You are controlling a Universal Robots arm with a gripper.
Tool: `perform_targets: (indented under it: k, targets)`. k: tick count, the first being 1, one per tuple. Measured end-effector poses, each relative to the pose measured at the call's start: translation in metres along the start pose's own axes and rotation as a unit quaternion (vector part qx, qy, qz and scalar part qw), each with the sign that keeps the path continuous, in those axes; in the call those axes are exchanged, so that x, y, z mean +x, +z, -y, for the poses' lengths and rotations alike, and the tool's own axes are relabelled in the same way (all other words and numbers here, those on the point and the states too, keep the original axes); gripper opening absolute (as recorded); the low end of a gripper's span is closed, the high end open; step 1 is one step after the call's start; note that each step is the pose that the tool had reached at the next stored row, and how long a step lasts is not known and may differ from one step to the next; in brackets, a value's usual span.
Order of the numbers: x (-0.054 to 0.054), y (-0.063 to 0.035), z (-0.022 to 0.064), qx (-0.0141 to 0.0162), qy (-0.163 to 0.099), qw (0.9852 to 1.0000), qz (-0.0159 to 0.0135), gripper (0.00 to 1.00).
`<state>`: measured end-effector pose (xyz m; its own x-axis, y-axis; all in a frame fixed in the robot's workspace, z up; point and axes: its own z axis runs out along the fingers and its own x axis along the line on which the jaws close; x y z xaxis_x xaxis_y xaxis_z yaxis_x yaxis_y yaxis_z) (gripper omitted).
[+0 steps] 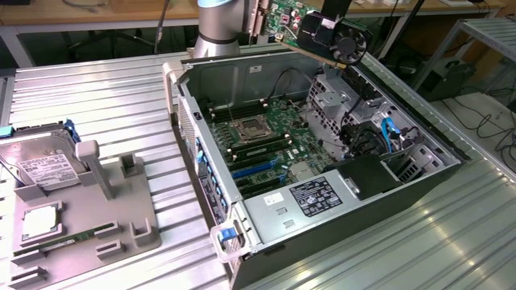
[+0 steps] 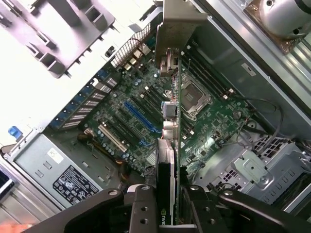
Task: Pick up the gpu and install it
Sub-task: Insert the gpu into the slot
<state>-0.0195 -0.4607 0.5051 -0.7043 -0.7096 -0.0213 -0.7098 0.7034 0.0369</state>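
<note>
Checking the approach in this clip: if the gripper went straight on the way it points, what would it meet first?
The gpu held in the gripper leads, so it would probably meet the motherboard beside the CPU socket; depth is unclear.

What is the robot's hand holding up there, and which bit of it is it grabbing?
The gripper holds the graphics card over the open computer, pinching its two flat sides at the black fan part, away from the metal bracket.

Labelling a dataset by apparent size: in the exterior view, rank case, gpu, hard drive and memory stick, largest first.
1. case
2. gpu and hard drive: look about alike; the gpu hangs raised, perhaps nearer the camera, so unranked
3. memory stick
</note>
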Motion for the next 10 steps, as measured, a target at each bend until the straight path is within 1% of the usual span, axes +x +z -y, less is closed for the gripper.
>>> perform_targets:
  k: [3,5,10]
  targets:
    - [0.0,0.0,0.0,-0.0005,-0.023,0.9997,-0.0009,0.27]
    - [0.0,0.0,0.0,-0.0008,-0.041,0.9992,-0.0015,0.27]
    - [0.0,0.0,0.0,-0.0016,-0.075,0.9972,-0.0028,0.27]
